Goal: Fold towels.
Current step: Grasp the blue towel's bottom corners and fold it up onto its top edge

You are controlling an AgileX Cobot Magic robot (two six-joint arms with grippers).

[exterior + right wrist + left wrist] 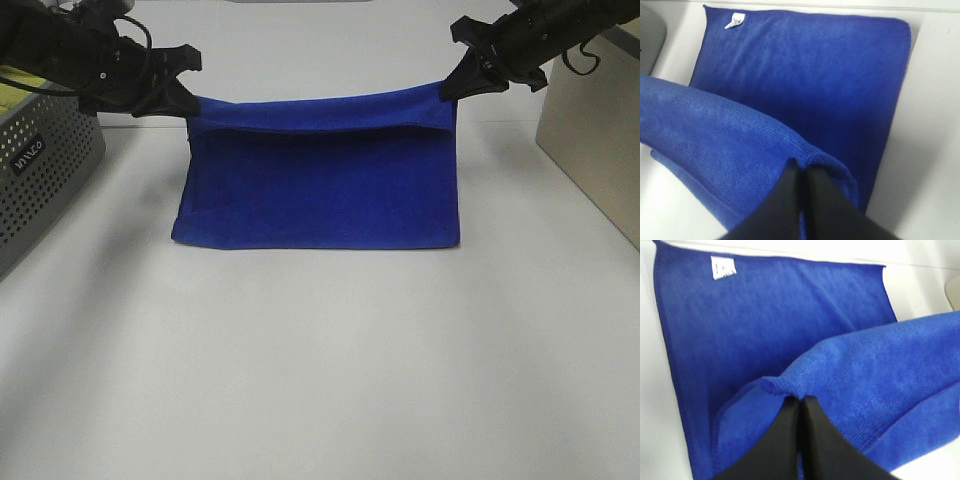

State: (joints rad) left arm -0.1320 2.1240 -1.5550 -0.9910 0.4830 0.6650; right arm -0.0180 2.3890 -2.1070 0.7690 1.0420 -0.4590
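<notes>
bench [320, 400]: white, carries towel | towel [320, 200]: blue, mid-bench, near part flat, far edge raised between both arms | left gripper [800, 401]: pinching raised left corner | right gripper [801, 169]: pinching raised right corner | tag [723, 267]: white, on flat layer's edge

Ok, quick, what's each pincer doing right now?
Left pincer: closed, holding a corner of the royal-blue plush rectangular towel.
Right pincer: closed, holding the same towel's opposite lifted corner.
</notes>
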